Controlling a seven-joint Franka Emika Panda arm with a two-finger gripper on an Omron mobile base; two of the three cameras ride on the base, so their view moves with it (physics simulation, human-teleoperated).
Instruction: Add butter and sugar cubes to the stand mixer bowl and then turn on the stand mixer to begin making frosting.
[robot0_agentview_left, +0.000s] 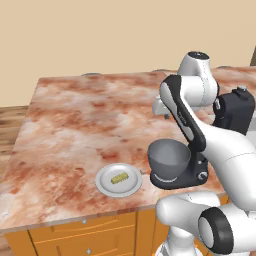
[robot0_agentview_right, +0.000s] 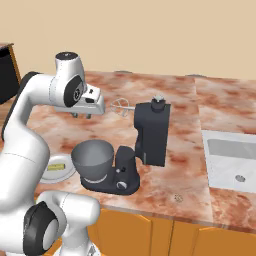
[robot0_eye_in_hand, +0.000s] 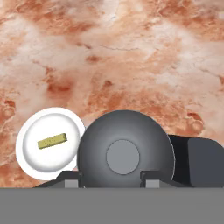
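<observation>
Fingers (robot0_eye_in_hand: 112, 181) are showing only as two small dark tips at the lower edge of the hand view, standing apart at a moderate gap with nothing between them, hovering high over the stand mixer bowl (robot0_eye_in_hand: 126, 150). Butter (robot0_eye_in_hand: 52, 141) is lying flat on the white plate (robot0_eye_in_hand: 30, 162), just beside the bowl on the marble tabletop (robot0_eye_in_hand: 131, 57). Stand mixer (robot0_agentview_right: 150, 132) is sitting with its head tilted up, whisk (robot0_agentview_right: 120, 106) clear of the bowl. Judged step: fetching the butter. Recommended practice is shifting sideways until centred over the plate, aligning the fingers across the strip's narrow width, descending straight and closing gently, since the strip is small and thin and the plate is likely sliding under a glancing contact
</observation>
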